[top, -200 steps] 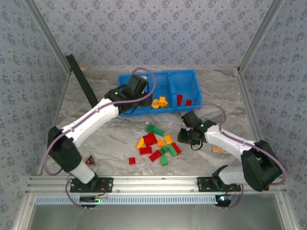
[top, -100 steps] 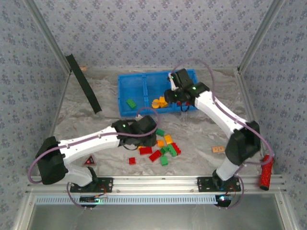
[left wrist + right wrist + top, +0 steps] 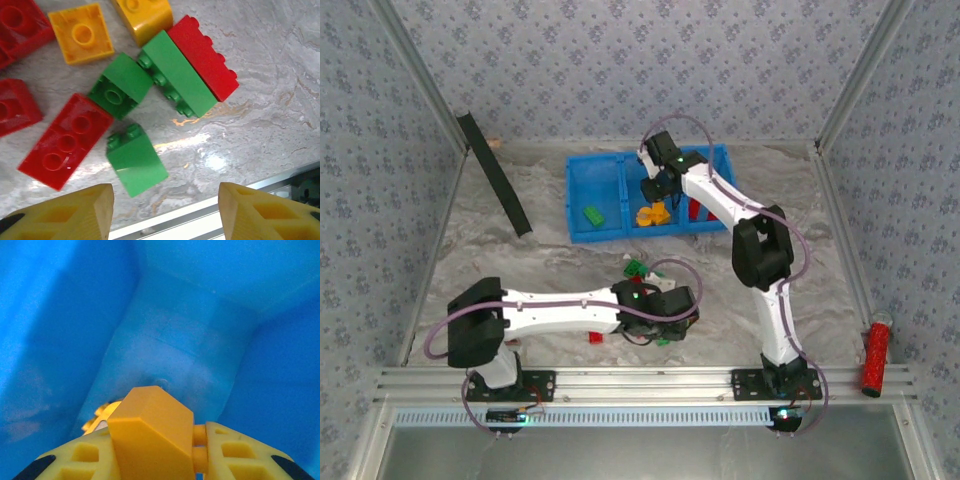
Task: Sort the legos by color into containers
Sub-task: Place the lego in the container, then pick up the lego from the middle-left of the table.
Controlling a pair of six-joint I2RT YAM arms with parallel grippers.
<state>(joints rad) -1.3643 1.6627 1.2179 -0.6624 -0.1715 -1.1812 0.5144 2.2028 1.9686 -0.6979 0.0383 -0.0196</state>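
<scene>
The yellow brick (image 3: pixel 150 432) is pinched between the fingers of the right gripper (image 3: pixel 157 460). It is held up above the blue tray's floor, with its studs facing the right-hand finger. From above, that gripper (image 3: pixel 656 190) is over the tray's (image 3: pixel 590 160) middle compartment, where more yellow bricks (image 3: pixel 650 213) lie. The left compartment holds one green brick (image 3: pixel 592 215), lying diagonally, and the right one holds red bricks (image 3: pixel 695 208).

The loose legos lie on the table (image 3: pixel 260 100) near its front edge. The left gripper (image 3: pixel 165 215) hangs over them, fingers spread and empty. Just ahead of it is a small green brick (image 3: pixel 136 160), studs pointing up-left in the wrist view. Beyond it a long green brick (image 3: pixel 175 75) lies on its side, its long axis running upper left to lower right. It touches a parallel red brick (image 3: pixel 205 57). A long red brick (image 3: pixel 65 140) lies hollow side up on the opposite diagonal.
</scene>
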